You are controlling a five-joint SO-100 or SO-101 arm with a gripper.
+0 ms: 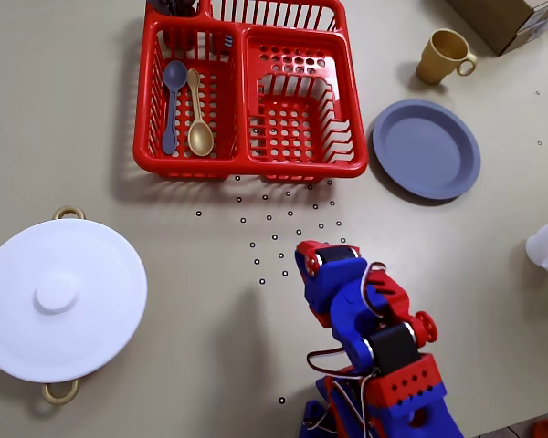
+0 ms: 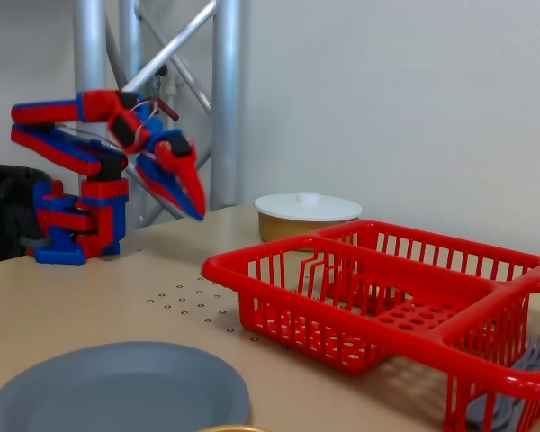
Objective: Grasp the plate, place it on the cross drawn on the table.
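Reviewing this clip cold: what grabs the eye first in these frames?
The bright red dish rack dominates the top of the overhead view, with two spoons in its left compartment. A big white lid sits at the left edge, and the blue-grey plate lies right of the rack. The red-and-blue arm is folded back near its base, its gripper raised off the table, away from the plate.
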